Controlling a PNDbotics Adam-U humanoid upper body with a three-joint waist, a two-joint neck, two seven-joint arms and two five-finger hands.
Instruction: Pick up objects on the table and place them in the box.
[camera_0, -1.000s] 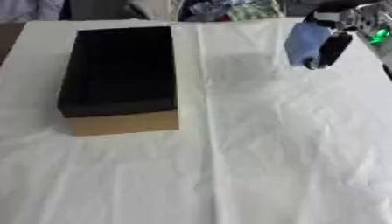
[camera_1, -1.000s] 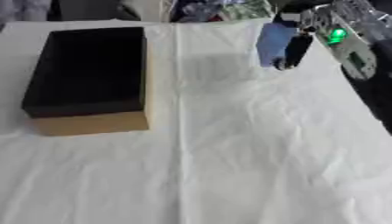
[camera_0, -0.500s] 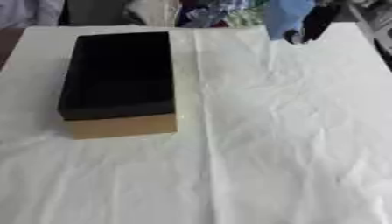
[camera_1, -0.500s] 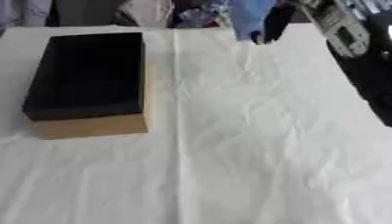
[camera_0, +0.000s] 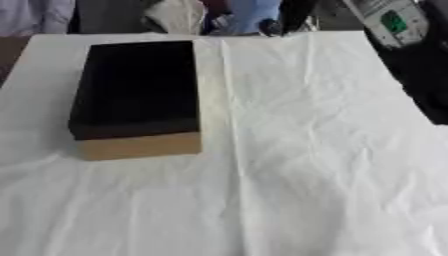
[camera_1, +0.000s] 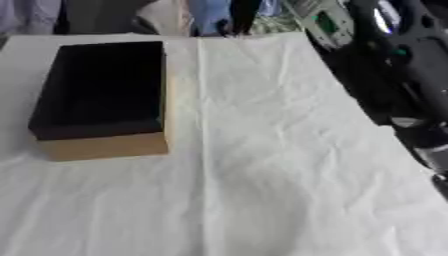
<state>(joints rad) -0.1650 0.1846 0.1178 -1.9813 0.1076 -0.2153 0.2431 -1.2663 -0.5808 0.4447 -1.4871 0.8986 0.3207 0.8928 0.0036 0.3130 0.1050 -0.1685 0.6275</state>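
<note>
Right hand (camera_0: 293, 15) risen to far edge, grip unclear, box (camera_0: 136, 90) interior dark, contents indiscernible

Robot test bench, probably a lab: table draped in a creased white cloth (camera_0: 306, 150), tan cardboard box (camera_0: 138, 146) with black lining as the lone prop, black robot arm (camera_1: 411, 85) with green indicator light alongside, clutter past the far edge.

The robot's black and silver right arm (camera_1: 398, 70) runs up along the right edge of the table to its far right corner, green light lit, hand partly in sight at the top.
</note>
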